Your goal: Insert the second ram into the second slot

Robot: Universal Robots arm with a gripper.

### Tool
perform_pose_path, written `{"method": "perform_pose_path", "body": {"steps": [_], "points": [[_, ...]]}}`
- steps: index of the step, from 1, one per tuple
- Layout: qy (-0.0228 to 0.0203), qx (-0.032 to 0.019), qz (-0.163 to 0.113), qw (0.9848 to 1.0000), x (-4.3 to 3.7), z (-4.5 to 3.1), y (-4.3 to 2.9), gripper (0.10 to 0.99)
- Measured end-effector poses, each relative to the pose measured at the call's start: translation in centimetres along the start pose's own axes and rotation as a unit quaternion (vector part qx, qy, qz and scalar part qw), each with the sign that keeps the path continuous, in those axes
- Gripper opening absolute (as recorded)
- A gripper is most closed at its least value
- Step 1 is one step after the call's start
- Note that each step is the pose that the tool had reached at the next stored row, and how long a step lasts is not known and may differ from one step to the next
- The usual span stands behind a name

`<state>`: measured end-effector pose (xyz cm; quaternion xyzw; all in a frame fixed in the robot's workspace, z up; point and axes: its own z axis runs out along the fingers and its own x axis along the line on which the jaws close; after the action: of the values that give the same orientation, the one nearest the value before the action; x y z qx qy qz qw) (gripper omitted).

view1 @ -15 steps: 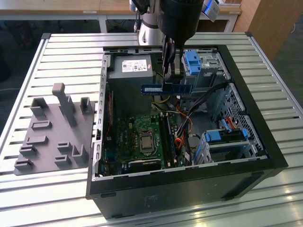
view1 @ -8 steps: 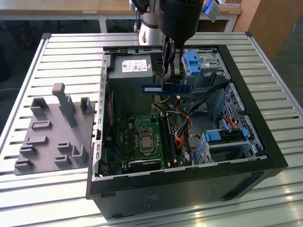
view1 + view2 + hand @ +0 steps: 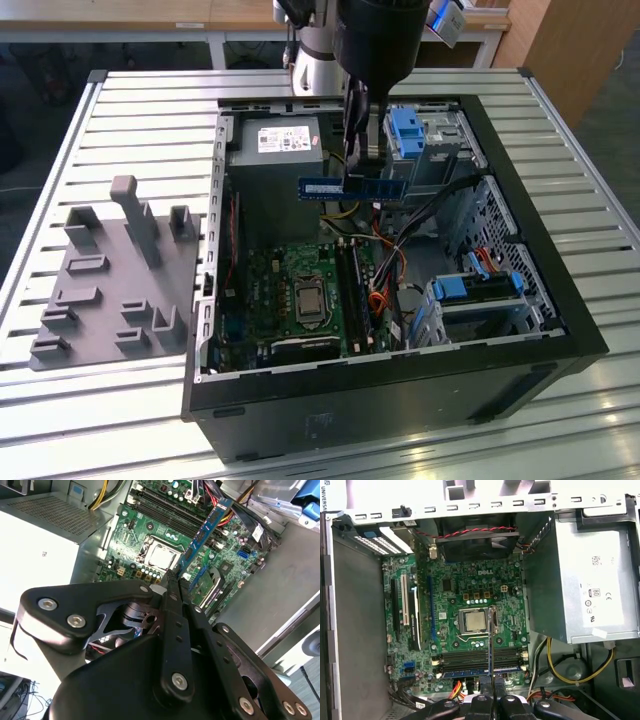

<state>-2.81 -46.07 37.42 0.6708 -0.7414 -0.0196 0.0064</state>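
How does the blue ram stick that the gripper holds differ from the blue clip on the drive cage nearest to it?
The ram stick is thin, long and flat; the blue clip is short and chunky. The ram stick hangs above the motherboard, clamped in the gripper; the blue clip sits on the drive cage. Both are blue.

Case top's wide open, so it's a clear drop from the second ram (image 3: 325, 187) to the memory slots (image 3: 356, 285). Loose cables (image 3: 385, 262) and drive cage (image 3: 480, 305) crowd the exterior view's right.
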Motion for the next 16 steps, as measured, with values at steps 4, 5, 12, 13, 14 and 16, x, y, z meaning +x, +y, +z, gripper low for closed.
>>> {"method": "perform_pose_path", "body": {"steps": [4, 5, 12, 13, 14, 16], "points": [[-0.0002, 0.0001, 0.004, 1.0, 0.0, 0.0, 0.0, 0.129], [-0.0002, 0.0001, 0.005, 1.0, 0.0, 0.0, 0.0, 0.129], [-0.0005, 0.0002, 0.012, 0.9999, 0.0, 0.0, 0.0, 0.129], [-0.0005, 0.0002, 0.013, 0.9999, 0.0, 0.0, 0.0, 0.129], [-0.0005, 0.0002, 0.015, 0.9999, 0.0, 0.0, 0.0, 0.129], [-0.0007, 0.0003, 0.019, 0.9998, 0.0, 0.0, 0.0, 0.129]]}}
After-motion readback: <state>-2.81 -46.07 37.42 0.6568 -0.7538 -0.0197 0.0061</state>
